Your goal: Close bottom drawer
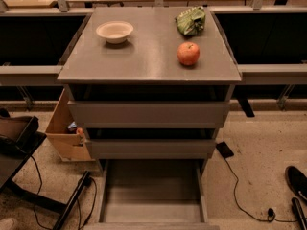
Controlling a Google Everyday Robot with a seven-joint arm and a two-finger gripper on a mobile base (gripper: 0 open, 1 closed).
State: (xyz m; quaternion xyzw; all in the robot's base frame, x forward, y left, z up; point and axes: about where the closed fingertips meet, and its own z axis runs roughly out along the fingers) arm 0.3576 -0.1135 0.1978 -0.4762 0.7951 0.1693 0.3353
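Clearly the bottom drawer [152,195] stands pulled far out from the foot of the cabinet, its flat front panel [153,225] lying right at the lower edge of my view. The gripper is nowhere in my view, so I cannot tell whether it is wide, narrow or holding anything. To close it well, I judge I should bring the gripper to the middle of that front panel, set it flat against the face, and push straight back along the runners. An off-centre push could skew the narrow tray and jam it. I would keep the push low and level so nothing catches the middle drawer [151,147] overhanging it. The bottom drawer's shallow grey tray looks bare, so nothing should slide about as it goes in. The middle drawer and the top drawer [148,113] each show a dark gap above, and I cannot see into either. On the cabinet top [144,61] sit a pale bowl [114,31], which looks empty, an apple [188,53] and a green bag [191,20], well apart. Left of the cabinet stands a cardboard box [64,135] holding something small I cannot identify.
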